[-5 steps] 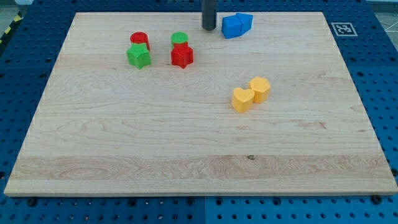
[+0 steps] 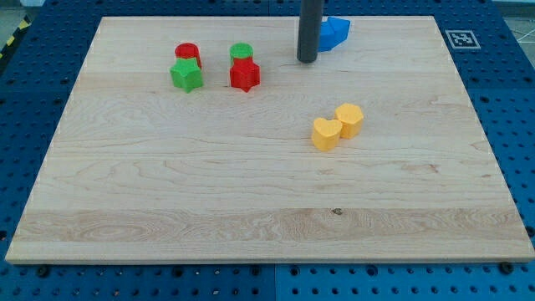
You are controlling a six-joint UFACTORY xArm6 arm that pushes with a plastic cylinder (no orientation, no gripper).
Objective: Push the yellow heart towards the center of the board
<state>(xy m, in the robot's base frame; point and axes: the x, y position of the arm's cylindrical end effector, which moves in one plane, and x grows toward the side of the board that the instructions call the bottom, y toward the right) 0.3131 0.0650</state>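
A pale wooden surface (image 2: 251, 184) fills most of the view, resting on a blue perforated base (image 2: 518, 125). Directions below treat the surface as a clock face, with twelve at the view's top.

Starting at the view's left, around eleven o'clock, four blocks sit in a small cluster. A red cylinder (image 2: 187, 52) stands just behind a green star (image 2: 186, 76), the two touching or nearly so. Just beside them to the right, a green cylinder (image 2: 242, 52) stands behind a red star (image 2: 245, 76) in the same way.

Further right, near twelve o'clock, the straight dark rod comes down from the top edge. My tip (image 2: 307, 60) meets the surface there. There is no gripper on this arm, so nothing is grasped or released; the rod only pushes. Partly hidden behind the rod, just to its right, is a blue block (image 2: 334, 32) whose shape cannot be made out.

Right of centre, around two o'clock, lies the yellow heart (image 2: 326, 134). Touching it on its upper right is a yellow hexagonal block (image 2: 349, 119). My tip is well apart from the yellow pair, above them in the view.

A black-and-white marker tag (image 2: 459, 38) sits at the surface's top right corner.
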